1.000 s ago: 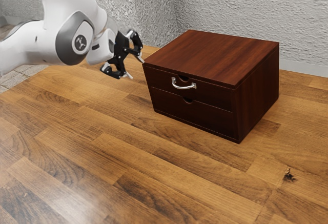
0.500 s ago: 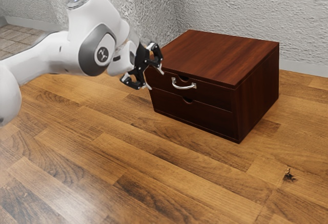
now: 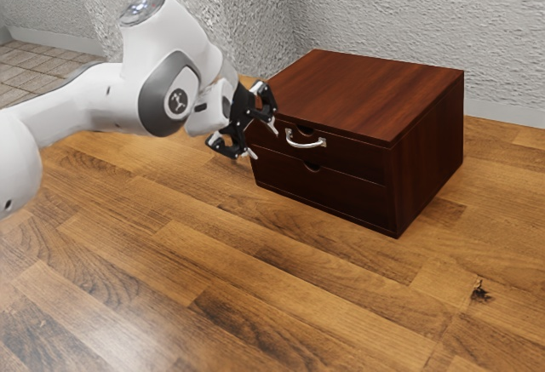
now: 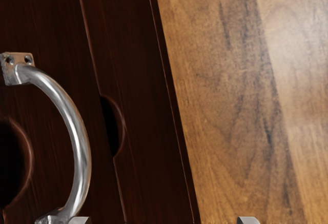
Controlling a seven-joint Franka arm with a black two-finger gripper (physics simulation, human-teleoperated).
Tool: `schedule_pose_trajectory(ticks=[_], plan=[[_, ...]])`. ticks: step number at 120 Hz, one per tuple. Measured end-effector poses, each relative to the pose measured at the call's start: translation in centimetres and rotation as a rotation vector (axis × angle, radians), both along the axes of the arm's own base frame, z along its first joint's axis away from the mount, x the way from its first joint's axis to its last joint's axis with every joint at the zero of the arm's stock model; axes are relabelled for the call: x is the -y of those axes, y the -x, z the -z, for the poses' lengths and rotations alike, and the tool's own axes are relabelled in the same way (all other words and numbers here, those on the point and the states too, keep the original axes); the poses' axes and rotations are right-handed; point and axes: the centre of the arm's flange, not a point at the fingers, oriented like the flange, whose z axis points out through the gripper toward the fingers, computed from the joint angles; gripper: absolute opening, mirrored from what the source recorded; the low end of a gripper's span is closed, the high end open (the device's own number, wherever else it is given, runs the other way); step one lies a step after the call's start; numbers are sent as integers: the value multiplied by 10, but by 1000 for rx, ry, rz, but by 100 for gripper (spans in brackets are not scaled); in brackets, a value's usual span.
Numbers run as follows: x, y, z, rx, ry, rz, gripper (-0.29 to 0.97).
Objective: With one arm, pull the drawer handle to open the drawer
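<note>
Change: gripper closer to the cabinet than a second ago, now just off its front corner on the exterior view's left.
Hand: fingers spread wide, nothing held.
Handle: silver bow on the upper drawer, untouched; close ahead in the wrist view.
Drawer: front flush with the cabinet, shut.
Meaning: approach nearly done; probably a short shift across to bracket the handle before gripping and pulling.
Surface: wood-plank floor, cabinet standing directly on it.
Room: rough grey plaster walls meeting in a corner behind the cabinet.
</note>
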Motion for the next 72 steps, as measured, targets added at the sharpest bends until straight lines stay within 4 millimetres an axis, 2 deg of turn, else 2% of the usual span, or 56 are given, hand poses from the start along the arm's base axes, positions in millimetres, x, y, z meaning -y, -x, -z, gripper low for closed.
schedule_pose_trajectory(ticks=[17, 24, 34, 52, 65, 72], plan=[[-1, -2, -14, 29, -5, 1, 33], [-2, -4, -14, 34, -8, -1, 33], [0, -10, -3, 26, -2, 2, 33], [19, -19, 14, 17, 18, 33, 33], [6, -21, 25, 8, 30, 14, 33], [7, -22, 27, 9, 36, 16, 37]])
